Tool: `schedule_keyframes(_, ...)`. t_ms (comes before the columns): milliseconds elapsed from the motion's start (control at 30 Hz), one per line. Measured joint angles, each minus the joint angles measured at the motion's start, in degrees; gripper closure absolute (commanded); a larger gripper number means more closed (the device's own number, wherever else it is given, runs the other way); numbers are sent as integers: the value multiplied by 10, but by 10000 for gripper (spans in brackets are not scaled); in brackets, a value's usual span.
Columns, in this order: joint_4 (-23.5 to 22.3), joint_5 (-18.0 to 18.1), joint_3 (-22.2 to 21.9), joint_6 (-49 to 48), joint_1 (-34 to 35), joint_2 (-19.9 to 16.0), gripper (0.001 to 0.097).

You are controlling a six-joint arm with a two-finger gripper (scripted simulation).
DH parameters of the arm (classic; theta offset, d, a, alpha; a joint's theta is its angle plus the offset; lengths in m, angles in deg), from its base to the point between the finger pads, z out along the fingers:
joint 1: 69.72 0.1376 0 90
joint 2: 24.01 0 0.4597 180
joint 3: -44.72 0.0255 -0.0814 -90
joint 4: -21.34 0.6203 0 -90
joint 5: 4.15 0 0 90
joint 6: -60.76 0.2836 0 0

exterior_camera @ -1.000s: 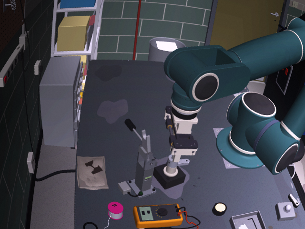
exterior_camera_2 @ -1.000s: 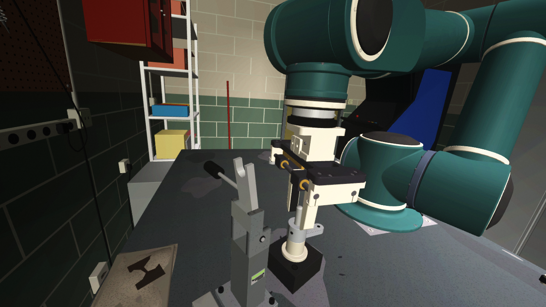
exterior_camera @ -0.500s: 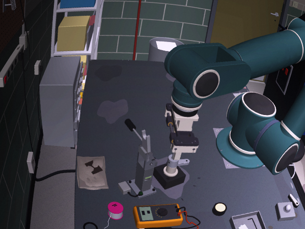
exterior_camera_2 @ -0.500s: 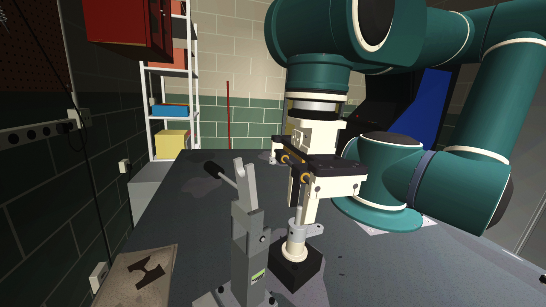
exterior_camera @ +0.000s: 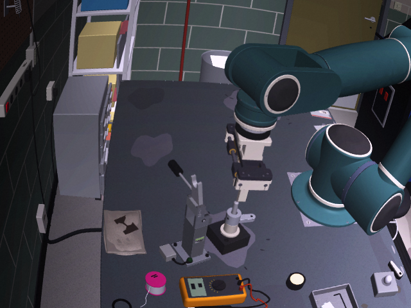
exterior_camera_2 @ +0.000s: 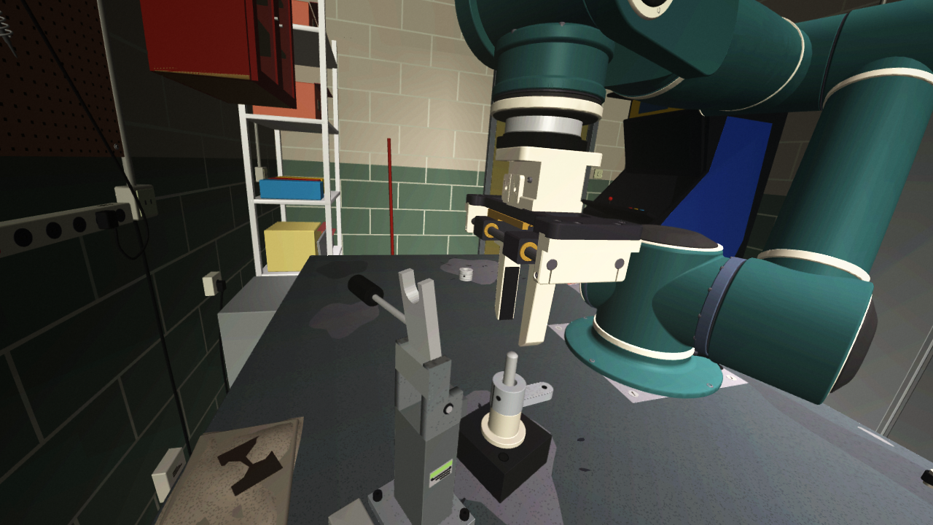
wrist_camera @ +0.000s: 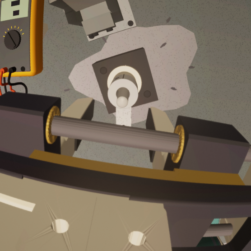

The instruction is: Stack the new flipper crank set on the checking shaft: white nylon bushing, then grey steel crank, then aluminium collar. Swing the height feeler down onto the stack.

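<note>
My gripper (exterior_camera_2: 522, 320) hangs open and empty a short way above the checking shaft (exterior_camera_2: 511, 367), which stands upright on a black block (exterior_camera: 229, 238). On the shaft sit the white nylon bushing (exterior_camera_2: 503, 428) at the bottom and the grey steel crank (exterior_camera: 246, 217) with its arm pointing away from the feeler post; the aluminium collar (exterior_camera_2: 507, 401) still lies on the bench farther back. From the wrist camera the shaft tip (wrist_camera: 122, 101) shows between my fingers. The height feeler (exterior_camera: 196, 189) stands raised on its grey post (exterior_camera: 195, 232) left of the block, its black-knobbed handle (exterior_camera: 175, 167) pointing up and back.
Behind the bench stand a white shelf with a yellow box (exterior_camera: 99, 43), a grey bin (exterior_camera: 215, 66) and a red pole. A grey cabinet (exterior_camera: 81, 136) flanks the left edge. Along the front lie a multimeter (exterior_camera: 214, 289), a pink spool (exterior_camera: 155, 282) and a tray (exterior_camera: 333, 296). My arm's base (exterior_camera: 318, 199) sits to the right.
</note>
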State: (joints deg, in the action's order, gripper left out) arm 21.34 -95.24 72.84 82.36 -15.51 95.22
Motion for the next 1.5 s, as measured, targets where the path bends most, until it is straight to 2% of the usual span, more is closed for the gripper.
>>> schedule_keyframes(600,0,-42,-37,0,0,5,486)
schedule_keyframes(1433,0,-45,-40,0,0,5,486)
schedule_keyframes(1500,0,-45,-40,0,0,5,446)
